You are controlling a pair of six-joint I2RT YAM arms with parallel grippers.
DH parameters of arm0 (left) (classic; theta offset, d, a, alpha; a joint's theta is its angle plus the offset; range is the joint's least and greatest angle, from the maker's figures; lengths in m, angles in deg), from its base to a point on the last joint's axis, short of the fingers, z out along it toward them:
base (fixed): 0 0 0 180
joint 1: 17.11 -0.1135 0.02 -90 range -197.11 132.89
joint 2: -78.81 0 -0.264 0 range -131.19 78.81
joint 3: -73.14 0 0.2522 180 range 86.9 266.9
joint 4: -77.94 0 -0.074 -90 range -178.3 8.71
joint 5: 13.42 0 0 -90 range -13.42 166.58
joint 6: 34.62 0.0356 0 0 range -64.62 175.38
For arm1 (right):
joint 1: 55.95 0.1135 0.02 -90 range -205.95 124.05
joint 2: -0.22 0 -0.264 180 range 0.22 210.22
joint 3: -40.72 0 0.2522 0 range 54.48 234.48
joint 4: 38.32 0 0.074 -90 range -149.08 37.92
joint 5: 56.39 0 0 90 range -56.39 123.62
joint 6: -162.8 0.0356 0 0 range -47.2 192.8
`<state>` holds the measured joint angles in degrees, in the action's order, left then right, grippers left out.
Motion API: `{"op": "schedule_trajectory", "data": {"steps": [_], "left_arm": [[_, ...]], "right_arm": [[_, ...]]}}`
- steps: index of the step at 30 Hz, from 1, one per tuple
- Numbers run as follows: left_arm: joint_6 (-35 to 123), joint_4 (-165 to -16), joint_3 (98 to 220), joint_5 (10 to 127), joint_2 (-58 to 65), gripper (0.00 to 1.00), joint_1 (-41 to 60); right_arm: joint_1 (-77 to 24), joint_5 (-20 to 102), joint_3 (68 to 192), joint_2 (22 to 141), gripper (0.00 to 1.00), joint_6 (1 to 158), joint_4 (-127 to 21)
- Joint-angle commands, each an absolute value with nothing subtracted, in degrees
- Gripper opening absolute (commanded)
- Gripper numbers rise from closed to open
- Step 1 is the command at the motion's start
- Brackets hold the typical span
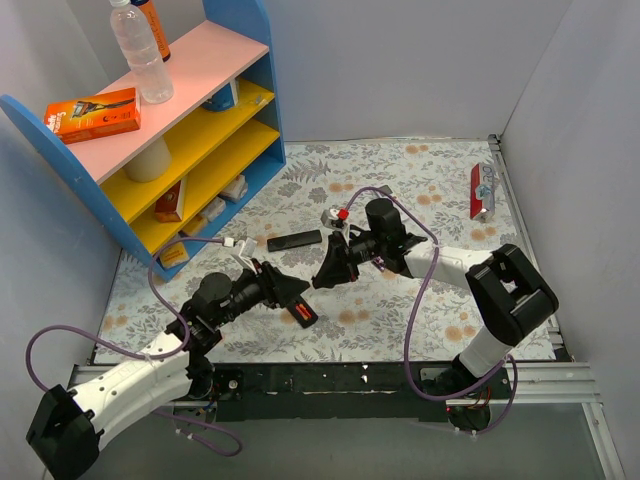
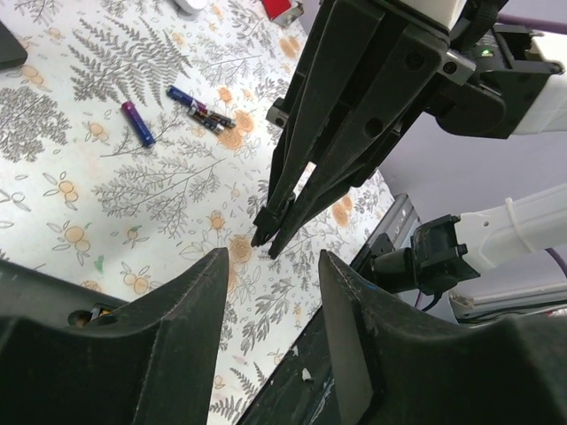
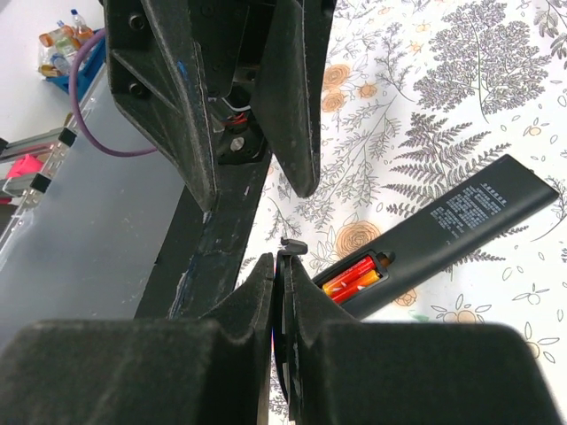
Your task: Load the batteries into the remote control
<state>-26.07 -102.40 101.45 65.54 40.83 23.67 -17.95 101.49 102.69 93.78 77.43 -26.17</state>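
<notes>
Low at the centre of the bench (image 1: 450,200), the remote control (image 1: 303,315) lies with red batteries (image 3: 354,276) in its open bay. Beside it the left gripper (image 2: 272,258) gapes; the right gripper (image 3: 280,266) pinches a thin black plate (image 3: 291,248).

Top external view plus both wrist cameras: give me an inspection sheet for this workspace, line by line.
Surface: floral cloth covering the table.
Job's things: remote control back up, compartment open, red batteries seated inside; loose batteries on the cloth.
Clutter: black bar; red and white packet.
Grippers: left gripper open, empty; right gripper closed on a thin black plate, possibly the battery cover.
Cables: purple cables loop off both arms.
Surroundings: blue shelf unit with a water bottle and an orange box on top; grey walls.
</notes>
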Motion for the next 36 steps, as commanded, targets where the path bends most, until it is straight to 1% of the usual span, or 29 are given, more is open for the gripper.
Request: {"op": "schedule_trajectory", "data": {"steps": [1,5,9,11,19,27,31,36], "left_arm": [[-24.6,-109.4,101.1,62.8,38.6,0.44,23.7],[-24.1,-112.5,101.2,60.2,36.3,0.37,23.7],[-23.9,-114.0,101.5,60.4,34.9,0.27,23.7],[-23.8,-114.3,101.5,61.0,34.5,0.25,23.8],[-23.0,-114.9,102.3,61.2,33.4,0.25,23.7],[-22.8,-114.7,102.8,61.6,31.4,0.3,23.7],[-22.8,-115.5,103.0,61.3,31.2,0.31,23.7],[-22.9,-117.6,103.2,59.0,30.3,0.27,23.7]], "right_arm": [[-17.6,103.7,102.4,91.0,0.08,80.9,-21.4],[-17.6,104.1,101.9,90.3,0.08,82.4,-20.5],[-17.5,104.6,101.9,90.3,0.08,83.2,-20.4],[-17.5,104.7,101.7,90.5,0.08,83.4,-20.3],[-17.3,104.7,101.6,90.7,0.08,83.4,-20.3],[-17.2,104.9,101.9,90.7,0.08,83.4,-20.3],[-17.1,105.2,101.9,91.0,0.08,83.4,-20.3],[-16.9,107.2,102.1,91.2,0.08,83.4,-20.0]]}}
